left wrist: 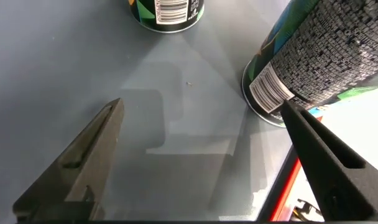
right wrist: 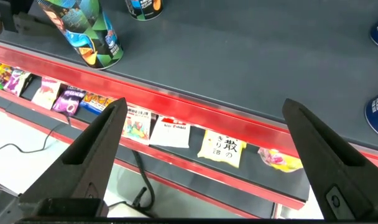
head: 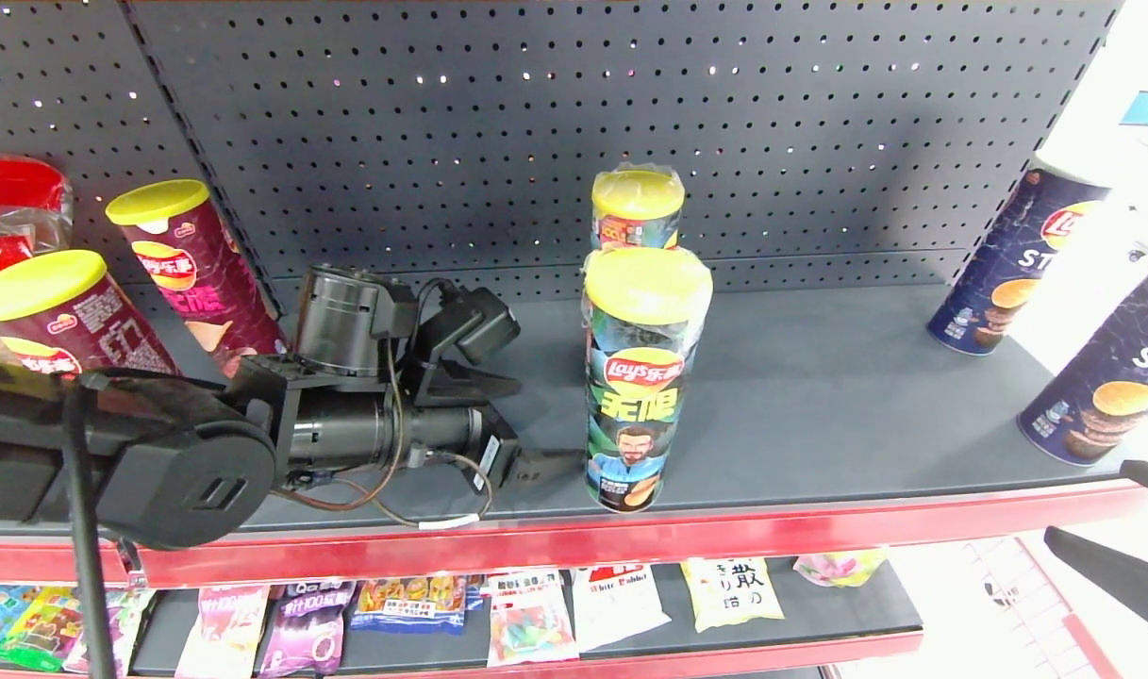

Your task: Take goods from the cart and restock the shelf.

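Observation:
A green chip can with a yellow lid [head: 641,377] stands near the front of the grey shelf [head: 819,396], and a second such can [head: 636,209] is right behind it. My left gripper [head: 526,424] rests low over the shelf just left of the front can, open and holding nothing. In the left wrist view the left gripper [left wrist: 201,106] spans bare shelf, the front can [left wrist: 319,56] stands beside one finger and the rear can [left wrist: 167,12] lies farther off. My right gripper [head: 1085,500] hangs in front of the shelf's red edge, lower right; the right gripper [right wrist: 204,106] is open and empty.
Two maroon cans [head: 191,264] stand at the shelf's left, two dark blue cans [head: 1017,259] at its right. A red lip [head: 630,538] runs along the shelf front. Snack bags [head: 536,613] line the lower shelf. Bare shelf lies between the green and blue cans.

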You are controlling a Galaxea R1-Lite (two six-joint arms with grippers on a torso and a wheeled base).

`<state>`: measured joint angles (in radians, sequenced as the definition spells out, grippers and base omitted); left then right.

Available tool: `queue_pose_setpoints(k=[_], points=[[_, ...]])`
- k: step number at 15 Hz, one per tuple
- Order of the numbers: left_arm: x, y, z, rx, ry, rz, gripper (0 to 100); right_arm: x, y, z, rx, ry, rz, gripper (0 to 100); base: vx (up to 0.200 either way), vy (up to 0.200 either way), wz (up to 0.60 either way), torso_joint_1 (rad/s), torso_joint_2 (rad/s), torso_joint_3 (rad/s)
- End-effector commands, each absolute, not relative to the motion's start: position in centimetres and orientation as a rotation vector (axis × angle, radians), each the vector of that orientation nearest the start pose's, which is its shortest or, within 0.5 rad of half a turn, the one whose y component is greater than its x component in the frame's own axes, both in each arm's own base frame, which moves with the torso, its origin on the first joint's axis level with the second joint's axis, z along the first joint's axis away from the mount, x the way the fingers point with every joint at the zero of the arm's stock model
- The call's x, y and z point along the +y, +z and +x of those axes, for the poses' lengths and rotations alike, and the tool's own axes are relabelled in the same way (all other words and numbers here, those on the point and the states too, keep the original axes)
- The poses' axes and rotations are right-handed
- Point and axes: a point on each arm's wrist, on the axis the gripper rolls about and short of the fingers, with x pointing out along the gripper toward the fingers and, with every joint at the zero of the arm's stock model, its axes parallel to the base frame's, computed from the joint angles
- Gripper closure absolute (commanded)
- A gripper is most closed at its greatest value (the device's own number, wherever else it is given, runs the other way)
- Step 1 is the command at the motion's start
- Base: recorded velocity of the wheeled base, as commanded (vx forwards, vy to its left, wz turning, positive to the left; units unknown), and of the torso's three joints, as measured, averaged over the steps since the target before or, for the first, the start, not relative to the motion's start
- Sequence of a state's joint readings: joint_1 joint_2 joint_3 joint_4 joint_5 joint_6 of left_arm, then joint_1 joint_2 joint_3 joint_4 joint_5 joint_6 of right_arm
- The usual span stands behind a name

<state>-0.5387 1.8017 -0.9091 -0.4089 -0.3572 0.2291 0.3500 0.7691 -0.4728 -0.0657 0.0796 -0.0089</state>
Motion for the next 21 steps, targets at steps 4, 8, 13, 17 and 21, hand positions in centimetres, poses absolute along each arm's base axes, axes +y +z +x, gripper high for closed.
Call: queue_pose_setpoints(k=[4, 8, 13, 17, 21], points=[[-16.7, 16.9, 26.7, 0.363, -0.903, 0.255, 0, 2.4, 19.9, 6.2, 0.229, 0.429, -0.042, 0, 0.000, 0.000, 0.00, 0.000, 0.00, 0.000], [-9.9, 18.0, 18.0, 0.330, -0.799, 0.236, 0, 1.4, 17.6, 3.3, 0.226, 0.427, -0.041, 0, 0.000, 0.000, 0.00, 0.000, 0.00, 0.000], [-1.6, 15.3, 3.6, 0.360, -0.484, 0.139, 0, -0.2, 15.5, -0.8, 0.272, 0.242, -0.045, 0, 0.000, 0.000, 0.00, 0.000, 0.00, 0.000], [1.0, 13.4, -2.3, 0.387, -0.170, 0.057, 0, -0.4, 13.6, -3.3, 0.284, 0.076, 0.002, 0, 0.000, 0.000, 0.00, 0.000, 0.00, 0.000], [0.3, 11.2, -3.8, 0.326, 0.155, -0.068, 0, -0.6, 11.4, -5.1, 0.322, -0.021, -0.005, 0, 0.000, 0.000, 0.00, 0.000, 0.00, 0.000]])
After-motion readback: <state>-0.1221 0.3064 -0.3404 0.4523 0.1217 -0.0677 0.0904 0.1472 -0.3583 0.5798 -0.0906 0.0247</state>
